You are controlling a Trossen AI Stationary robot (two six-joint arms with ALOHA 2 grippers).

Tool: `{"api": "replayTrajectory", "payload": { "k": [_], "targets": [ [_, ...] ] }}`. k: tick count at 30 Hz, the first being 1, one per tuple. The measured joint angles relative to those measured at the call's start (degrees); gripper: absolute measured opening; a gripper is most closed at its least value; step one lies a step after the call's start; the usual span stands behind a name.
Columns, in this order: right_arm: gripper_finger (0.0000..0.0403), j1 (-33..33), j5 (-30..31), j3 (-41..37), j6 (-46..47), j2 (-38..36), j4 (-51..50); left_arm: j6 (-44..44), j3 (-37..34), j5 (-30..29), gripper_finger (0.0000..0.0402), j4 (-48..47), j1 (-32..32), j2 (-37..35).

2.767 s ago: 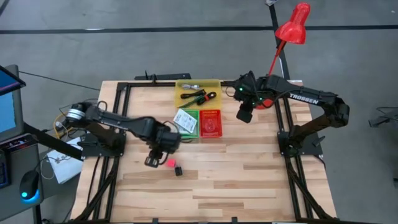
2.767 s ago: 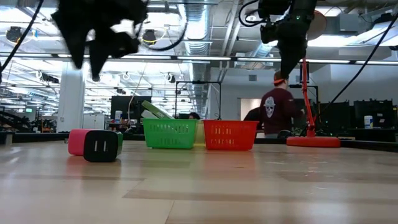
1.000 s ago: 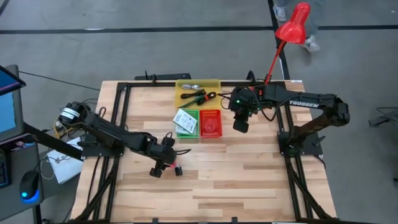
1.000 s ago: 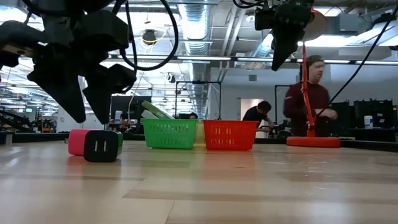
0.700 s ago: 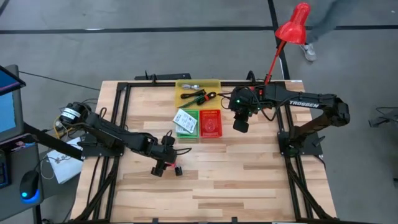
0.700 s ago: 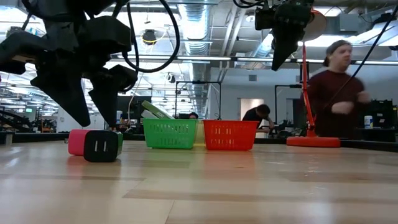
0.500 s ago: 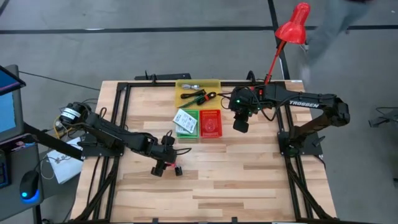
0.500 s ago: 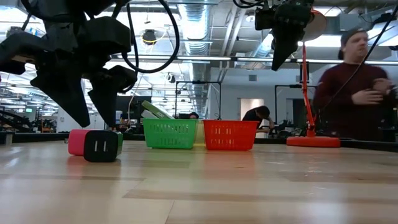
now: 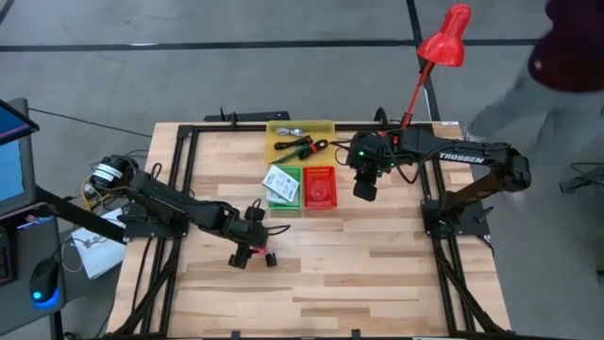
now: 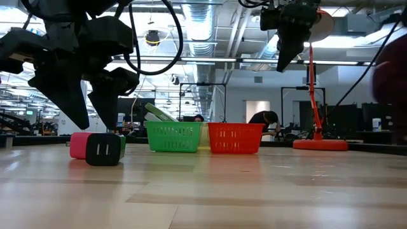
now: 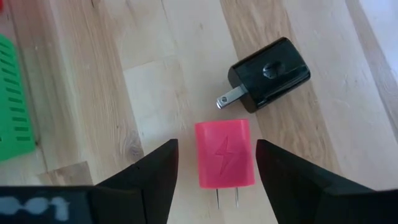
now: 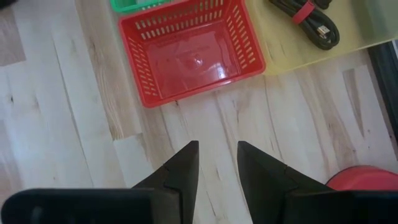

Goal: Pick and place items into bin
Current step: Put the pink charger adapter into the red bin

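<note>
Table [image 9: 377,264] first: bare wood, three bins at its far middle. Yellow tray [image 9: 326,132] holds cables and tools, green basket [image 9: 272,198] holds a white packet, red basket [image 12: 186,53] looks empty in my right wrist view.

Left gripper [image 11: 211,163] hangs low over the pink charger [image 11: 224,154], fingers spread wide with one on each side, not touching it. Right gripper [image 12: 216,163] waits high, just beside the red basket's near rim, fingers parted with a narrow gap and nothing between them.

Pink charger lies flat on the wood, lightning mark up, prongs pointing toward my wrist. Black charger [image 11: 268,73] sits just beside it, its prongs aimed at the pink one's end, a small gap between.

Risks, my judgement:
- Pink body is slick and flat, so closing too high on it could squirt it out or tip it.
- If I drop off-centre, one finger lands on top and pins it instead of straddling it.
- Black charger is close, so a finger drifting that way could knock it or drag it along.
- Weak pinch could let it twist and fall on the carry to the baskets, which are well apart from here.
</note>
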Motion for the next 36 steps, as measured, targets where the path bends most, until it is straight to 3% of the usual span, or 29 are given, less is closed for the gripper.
{"api": "replayTrajectory", "payload": {
  "k": [36],
  "targets": [
    [0.0104, 0.0, 0.0, 0.0, 0.0, 0.0, 0.8, -4.1, 0.0, -3.9, 0.0206, 0.0, -2.1, 0.0]
  ]
}}
